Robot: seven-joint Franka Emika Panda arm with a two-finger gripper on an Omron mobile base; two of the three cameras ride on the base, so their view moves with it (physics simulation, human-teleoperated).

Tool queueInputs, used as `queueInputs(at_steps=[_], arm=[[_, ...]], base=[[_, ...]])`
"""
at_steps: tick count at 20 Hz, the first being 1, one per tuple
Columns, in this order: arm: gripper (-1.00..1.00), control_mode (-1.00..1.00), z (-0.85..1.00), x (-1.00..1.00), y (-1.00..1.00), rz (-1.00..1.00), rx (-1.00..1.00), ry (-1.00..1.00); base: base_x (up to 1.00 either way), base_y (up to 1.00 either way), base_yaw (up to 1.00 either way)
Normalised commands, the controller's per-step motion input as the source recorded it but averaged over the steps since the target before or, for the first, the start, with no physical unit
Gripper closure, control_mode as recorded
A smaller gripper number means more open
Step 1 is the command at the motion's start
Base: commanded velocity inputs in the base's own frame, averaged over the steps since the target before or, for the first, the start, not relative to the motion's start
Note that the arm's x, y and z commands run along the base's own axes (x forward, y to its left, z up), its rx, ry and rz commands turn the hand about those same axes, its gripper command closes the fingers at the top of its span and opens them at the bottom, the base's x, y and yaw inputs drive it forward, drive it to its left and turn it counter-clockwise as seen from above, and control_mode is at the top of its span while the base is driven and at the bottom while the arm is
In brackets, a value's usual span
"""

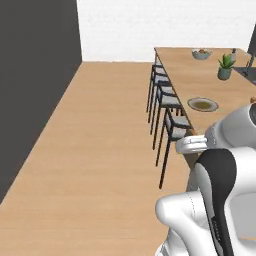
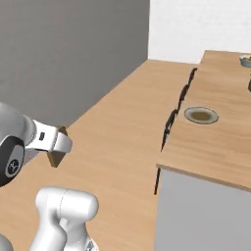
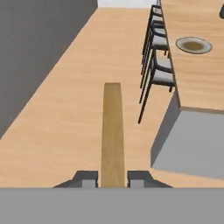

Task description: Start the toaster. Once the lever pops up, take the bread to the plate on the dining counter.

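From the hand view, the thin tan-yellow slice of bread (image 3: 112, 131) runs edge-on up the middle of the frame, its lower end pinched between the two small dark fingertips (image 3: 85, 178), so the jaws are clamped on it. The right base view shows the same slice (image 2: 57, 149) only as a small brown wedge at middle left, poking out below the white hand, with the gripper (image 2: 55, 147) itself mostly hidden behind that hand. In the left base view the white hand (image 1: 191, 144) sits at centre right, level with the near end of the bench, and I can make out the bread only as a small tan sliver just below it.

The arm rises bent from the lower corner, the hand held out over the wooden floor (image 1: 100, 150), short of the bench.

The round shallow plate with a pale rim and olive-brown centre (image 1: 203, 104) lies on the large light-wood dining bench with grey sides (image 2: 215, 147), near its stool-side edge. Only the left base view fully shows the small potted plant (image 1: 225, 66) and the bowl (image 1: 201, 53) at the far end. Dark stools (image 3: 159, 65) line the bench side, partly overlapping.
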Motion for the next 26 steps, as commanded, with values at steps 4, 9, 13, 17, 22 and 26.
queueInputs(at_steps=[4, 9, 13, 17, 22, 26], arm=[[1.00, 1.00, 0.00, 0.00, 0.00, 0.00, 0.00, 0.00], [1.00, 1.00, 0.00, 0.00, 0.00, 0.00, 0.00, 0.00], [1.00, 1.00, 0.00, 0.00, 0.00, 0.00, 0.00, 0.00], [1.00, 1.00, 0.00, 0.00, 0.00, 0.00, 0.00, 0.00], [1.00, 1.00, 0.00, 0.00, 0.00, 0.00, 0.00, 0.00], [1.00, 1.00, 0.00, 0.00, 0.00, 0.00, 0.00, 0.00]], base=[[0.26, 0.57, -0.76], [0.18, 0.69, -0.71], [0.23, 0.69, -0.71], [0.30, 0.84, -0.66], [0.23, 1.00, -0.57], [0.24, 1.00, -0.57]])
